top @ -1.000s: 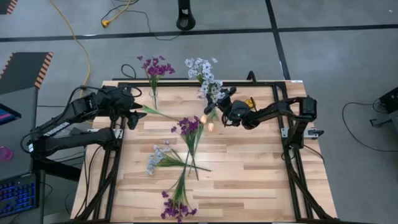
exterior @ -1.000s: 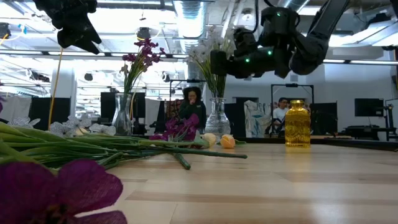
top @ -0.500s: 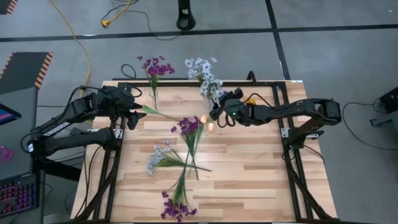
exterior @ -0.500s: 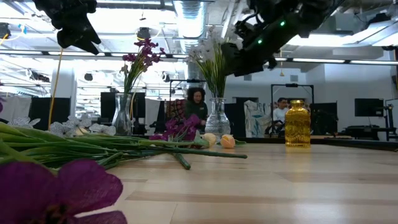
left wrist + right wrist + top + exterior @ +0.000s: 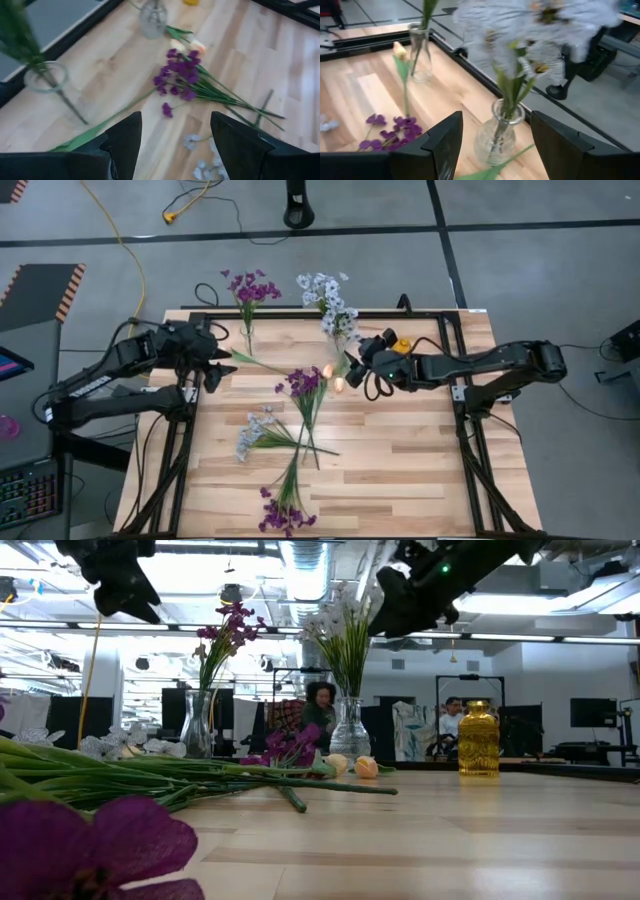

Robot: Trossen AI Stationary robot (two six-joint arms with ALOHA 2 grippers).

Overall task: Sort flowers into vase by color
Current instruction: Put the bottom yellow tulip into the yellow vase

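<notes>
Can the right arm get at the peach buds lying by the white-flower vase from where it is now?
Probably yes: the right end effector hangs open just beside the peach buds, nothing lies between, though the white-flower vase stands close.

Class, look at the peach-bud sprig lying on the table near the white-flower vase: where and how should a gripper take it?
Probably on the bare green stem behind the peach buds, coming straight down with fingers across it. It lies flat, and the soft buds would likely crush.

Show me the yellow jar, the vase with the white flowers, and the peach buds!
yellow jar (image 5: pixel 478 738): low view, middle of its ribbed glass body.
vase with the white flowers (image 5: pixel 496 135): right wrist view, its clear round belly.
peach buds (image 5: pixel 366 767): low view, the right-hand bud lying on the table.
</notes>
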